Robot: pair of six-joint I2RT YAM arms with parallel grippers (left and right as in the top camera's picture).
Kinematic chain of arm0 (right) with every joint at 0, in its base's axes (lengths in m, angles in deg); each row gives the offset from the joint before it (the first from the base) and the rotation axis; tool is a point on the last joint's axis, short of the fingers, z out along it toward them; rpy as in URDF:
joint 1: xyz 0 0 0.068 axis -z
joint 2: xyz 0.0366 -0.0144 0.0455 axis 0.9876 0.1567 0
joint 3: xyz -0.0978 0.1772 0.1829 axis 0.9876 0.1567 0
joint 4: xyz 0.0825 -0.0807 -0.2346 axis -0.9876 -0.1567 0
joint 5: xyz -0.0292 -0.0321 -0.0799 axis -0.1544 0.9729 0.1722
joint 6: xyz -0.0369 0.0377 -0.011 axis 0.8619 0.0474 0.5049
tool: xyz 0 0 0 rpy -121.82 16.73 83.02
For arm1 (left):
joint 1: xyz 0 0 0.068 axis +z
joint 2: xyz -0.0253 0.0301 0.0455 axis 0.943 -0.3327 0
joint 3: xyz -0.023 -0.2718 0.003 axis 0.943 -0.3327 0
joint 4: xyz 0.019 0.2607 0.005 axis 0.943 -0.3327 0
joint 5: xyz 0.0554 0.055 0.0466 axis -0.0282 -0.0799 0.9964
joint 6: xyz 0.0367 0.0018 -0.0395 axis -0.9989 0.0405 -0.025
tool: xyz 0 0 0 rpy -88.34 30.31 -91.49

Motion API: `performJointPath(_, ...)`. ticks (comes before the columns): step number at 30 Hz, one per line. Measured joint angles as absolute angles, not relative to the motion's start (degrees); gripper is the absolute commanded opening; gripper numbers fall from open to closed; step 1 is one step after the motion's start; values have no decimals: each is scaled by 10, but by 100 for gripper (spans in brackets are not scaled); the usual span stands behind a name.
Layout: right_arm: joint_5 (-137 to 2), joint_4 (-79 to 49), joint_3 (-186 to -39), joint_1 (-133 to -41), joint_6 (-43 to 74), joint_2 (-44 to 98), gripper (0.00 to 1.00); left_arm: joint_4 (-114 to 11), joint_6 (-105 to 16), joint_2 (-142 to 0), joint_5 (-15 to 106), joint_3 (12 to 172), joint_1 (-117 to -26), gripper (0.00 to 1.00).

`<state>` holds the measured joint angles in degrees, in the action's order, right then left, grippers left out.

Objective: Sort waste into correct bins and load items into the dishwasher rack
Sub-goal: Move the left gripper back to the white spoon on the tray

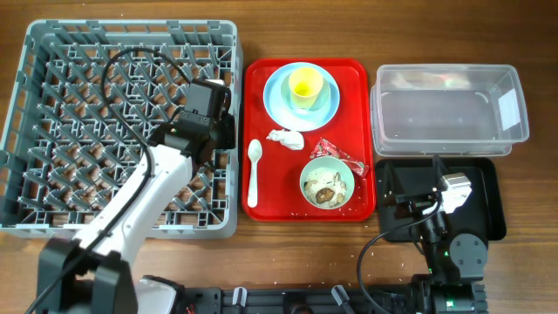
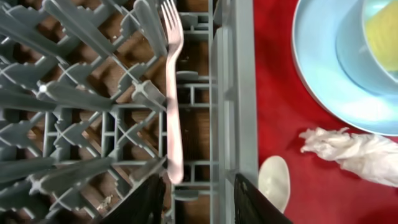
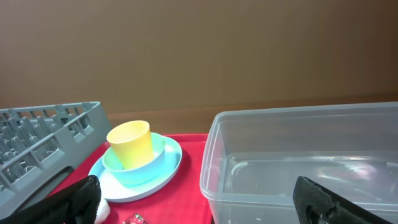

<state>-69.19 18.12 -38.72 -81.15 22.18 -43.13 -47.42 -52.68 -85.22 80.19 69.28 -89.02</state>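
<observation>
Left gripper [image 2: 199, 186] first: jaws parted, nothing clamped between them. The white plastic fork [image 2: 174, 93] lies down among the pegs of the large square grey plastic dishwasher rack [image 2: 233, 93], its handle end right at one dark finger [image 2: 149, 199]; I can't tell if they touch.

Just past the rack wall is the flat red tray [image 2: 273, 93]. I see the white plastic spoon [image 2: 275, 180], the crumpled white tissue [image 2: 354, 149], and the light blue round plate [image 2: 311, 62] carrying the light blue bowl [image 2: 354, 56] and small yellow cup [image 2: 382, 31].

Right gripper [image 3: 196, 186]: spread wide, empty, hovering above the shallow black rectangular tray [image 1: 484, 196], facing the clear rectangular plastic tub [image 3: 298, 155].

Overhead, the pale green bowl [image 1: 327, 183] holds beige food scraps [image 1: 327, 194], with the crinkled red shiny wrapper [image 1: 336, 154] just beside it.
</observation>
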Motion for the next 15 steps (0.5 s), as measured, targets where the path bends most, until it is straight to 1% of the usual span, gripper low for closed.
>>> performJointPath(4,-692,181,-387,-811,222,-431,100,-511,-483,-755,753,706,-890,35)
performJointPath(6,-692,181,-387,-811,222,-431,100,-545,-463,-706,709,716,-890,31)
performJointPath(8,-692,181,-387,-811,222,-431,100,-594,-440,-680,671,721,-895,22)
performJointPath(9,-692,181,-387,-811,222,-431,100,-620,-427,-679,660,721,-902,18)
performJointPath(11,-692,181,-387,-811,222,-431,100,-656,-412,-692,644,721,-929,15)
performJointPath(15,-692,181,-387,-811,222,-431,100,-660,-395,-724,637,721,-997,14)
